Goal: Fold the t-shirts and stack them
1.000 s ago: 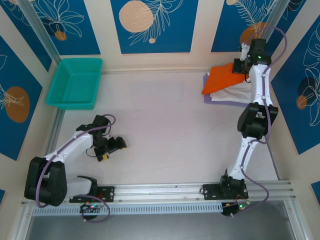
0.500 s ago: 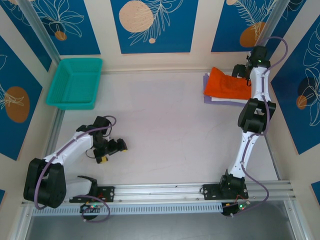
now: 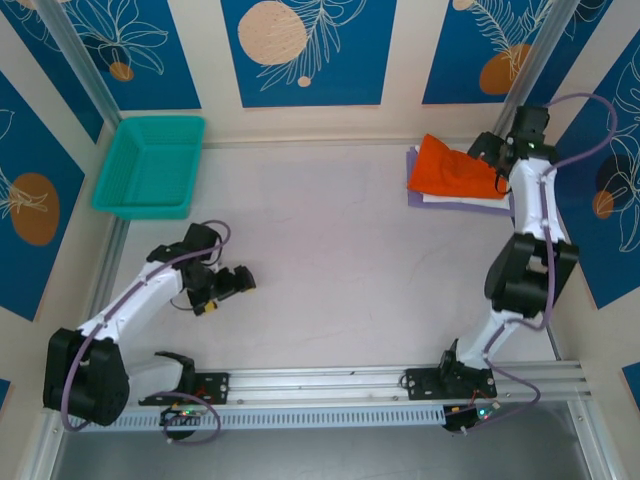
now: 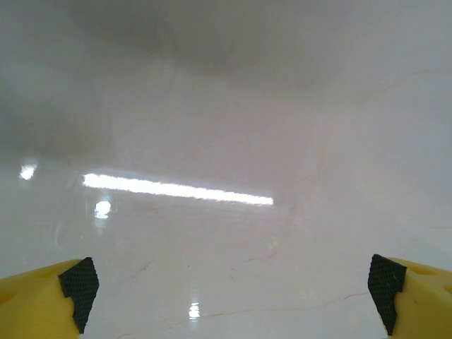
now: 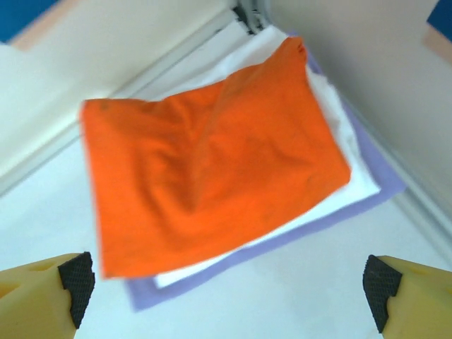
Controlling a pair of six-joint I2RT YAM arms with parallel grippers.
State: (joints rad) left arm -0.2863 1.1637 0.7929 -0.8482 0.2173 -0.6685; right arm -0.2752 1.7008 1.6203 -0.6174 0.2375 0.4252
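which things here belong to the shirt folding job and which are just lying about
job:
orange t-shirt, top of the stack
white t-shirt, under it
lavender t-shirt, at the bottom

lying about:
teal basket, far left, nothing in it

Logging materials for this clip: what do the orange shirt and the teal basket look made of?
Orange shirt: soft matte cloth, shown by wrinkles and limp edges. Teal basket: probably rigid plastic, given its even colour and crisp straight rim.
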